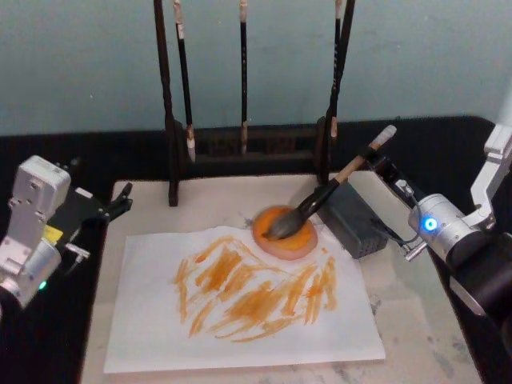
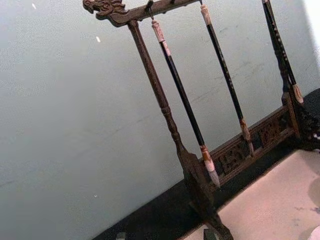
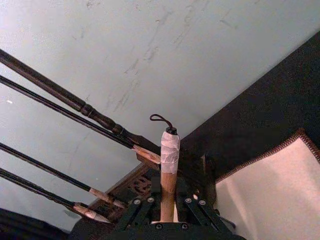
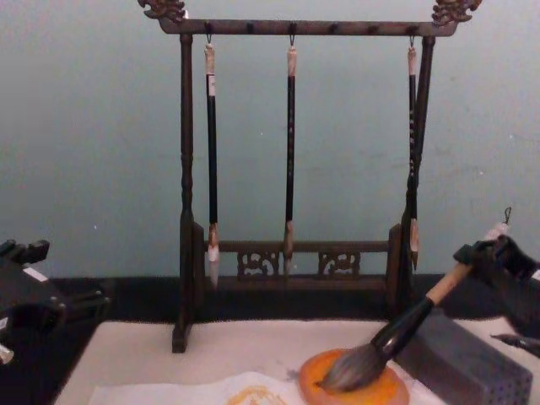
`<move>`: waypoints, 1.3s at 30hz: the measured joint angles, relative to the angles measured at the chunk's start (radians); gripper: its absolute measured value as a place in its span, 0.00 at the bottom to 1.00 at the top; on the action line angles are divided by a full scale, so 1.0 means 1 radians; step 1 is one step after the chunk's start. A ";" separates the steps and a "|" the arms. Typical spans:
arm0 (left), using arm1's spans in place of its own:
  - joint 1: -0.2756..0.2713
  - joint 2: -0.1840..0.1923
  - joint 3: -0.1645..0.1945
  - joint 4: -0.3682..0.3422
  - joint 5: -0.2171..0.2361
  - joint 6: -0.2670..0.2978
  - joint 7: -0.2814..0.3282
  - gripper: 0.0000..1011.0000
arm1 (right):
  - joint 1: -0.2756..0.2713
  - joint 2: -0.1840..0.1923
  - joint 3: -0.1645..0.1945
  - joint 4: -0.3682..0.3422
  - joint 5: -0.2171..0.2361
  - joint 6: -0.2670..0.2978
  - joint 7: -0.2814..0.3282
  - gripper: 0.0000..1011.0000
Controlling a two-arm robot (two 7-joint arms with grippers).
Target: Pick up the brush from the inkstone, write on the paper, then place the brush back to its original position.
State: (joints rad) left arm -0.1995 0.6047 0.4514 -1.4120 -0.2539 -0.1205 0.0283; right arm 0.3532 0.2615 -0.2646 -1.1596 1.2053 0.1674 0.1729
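Currently jaws of your right gripper (image 1: 381,165) clamp the brush (image 1: 324,196) handle, upper right; bristles slant down-left onto the inkstone (image 1: 301,245). Left gripper (image 1: 122,201) parked far left.

The brush (image 1: 326,194) shows grey-brown bristles, a black collar, a tan handle and a white end. The dish (image 1: 308,246) is orange. The paper (image 1: 160,340) is white, streaked with yellow-orange strokes running 7 to 1 o'clock. The mat (image 1: 420,336) is beige with a brown stitched edge. The block (image 1: 356,224), at the dish's 3 o'clock, is grey and dotted with tiny holes. The stand (image 1: 240,160), at 12 o'clock, is dark brown and carved. Its thin brushes (image 1: 243,72) are black with pale ends. The tabletop (image 1: 72,156) is black.
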 joint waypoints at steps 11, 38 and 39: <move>0.000 0.000 0.000 0.000 0.000 0.000 0.000 0.99 | 0.000 -0.001 0.002 -0.001 0.000 0.001 0.002 0.28; 0.000 0.000 0.000 0.000 0.000 0.000 0.000 0.99 | -0.001 -0.002 0.004 -0.001 -0.001 0.003 0.005 0.99; 0.000 0.000 0.000 0.000 0.000 0.000 0.000 0.99 | -0.001 -0.002 0.004 -0.001 -0.001 0.003 0.005 0.99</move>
State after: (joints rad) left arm -0.1996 0.6047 0.4514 -1.4120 -0.2539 -0.1205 0.0283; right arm 0.3525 0.2597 -0.2607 -1.1602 1.2039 0.1703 0.1780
